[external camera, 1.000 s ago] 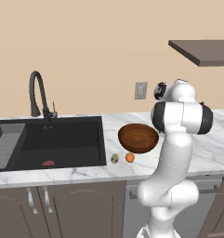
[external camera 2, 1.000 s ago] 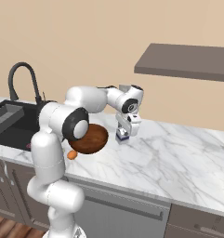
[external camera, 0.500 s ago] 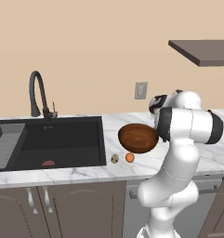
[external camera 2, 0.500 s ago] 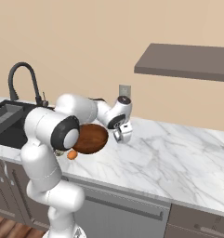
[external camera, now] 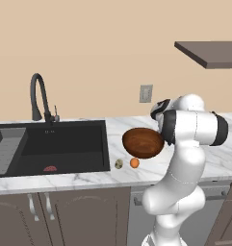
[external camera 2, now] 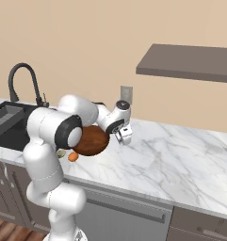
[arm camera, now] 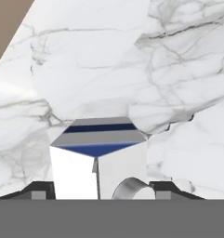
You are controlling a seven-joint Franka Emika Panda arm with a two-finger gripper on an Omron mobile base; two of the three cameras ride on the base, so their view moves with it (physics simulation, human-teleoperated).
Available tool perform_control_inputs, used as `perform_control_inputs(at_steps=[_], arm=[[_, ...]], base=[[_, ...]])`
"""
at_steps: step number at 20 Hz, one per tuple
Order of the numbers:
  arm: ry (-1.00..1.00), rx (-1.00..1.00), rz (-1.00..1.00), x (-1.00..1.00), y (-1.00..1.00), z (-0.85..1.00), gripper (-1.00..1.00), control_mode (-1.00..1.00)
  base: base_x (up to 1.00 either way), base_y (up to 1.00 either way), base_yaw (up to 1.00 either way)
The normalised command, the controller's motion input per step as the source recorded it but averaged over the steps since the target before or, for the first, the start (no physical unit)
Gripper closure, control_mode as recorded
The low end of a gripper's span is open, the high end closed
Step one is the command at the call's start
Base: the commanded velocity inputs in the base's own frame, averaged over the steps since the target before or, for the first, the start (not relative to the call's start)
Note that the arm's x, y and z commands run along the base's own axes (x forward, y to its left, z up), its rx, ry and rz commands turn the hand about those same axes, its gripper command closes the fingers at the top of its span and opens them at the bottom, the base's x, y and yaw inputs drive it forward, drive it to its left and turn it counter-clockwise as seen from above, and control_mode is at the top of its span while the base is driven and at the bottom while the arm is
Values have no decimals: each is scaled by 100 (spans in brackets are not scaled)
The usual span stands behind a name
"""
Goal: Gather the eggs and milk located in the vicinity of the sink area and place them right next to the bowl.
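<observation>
The gripper [arm camera: 98,189] is clamped on the milk [arm camera: 98,160], carton square between the jaws above the marble counter [arm camera: 178,93]; the bowl [external camera 2: 91,140] sits just beside them, sinkward.

Around the kitchen, we see fittings and a few stray items.
A marble counter [external camera: 88,178] tops dark cabinets [external camera: 55,216]; an outlet [external camera: 146,93] sits on the tan wall, a brown shelf [external camera 2: 185,63] hangs high (right side), and a flat red thing [external camera: 50,168] lies low in the basin.
</observation>
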Motion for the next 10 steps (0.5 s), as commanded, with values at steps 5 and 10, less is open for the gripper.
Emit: perform_control_inputs(at_steps=[5, 10], arm=[[0, 0, -1, 20, 0, 0, 100, -100], [1, 2, 0, 4, 13, 0, 100, -100]], base=[[0, 0, 0], [0, 0, 0]])
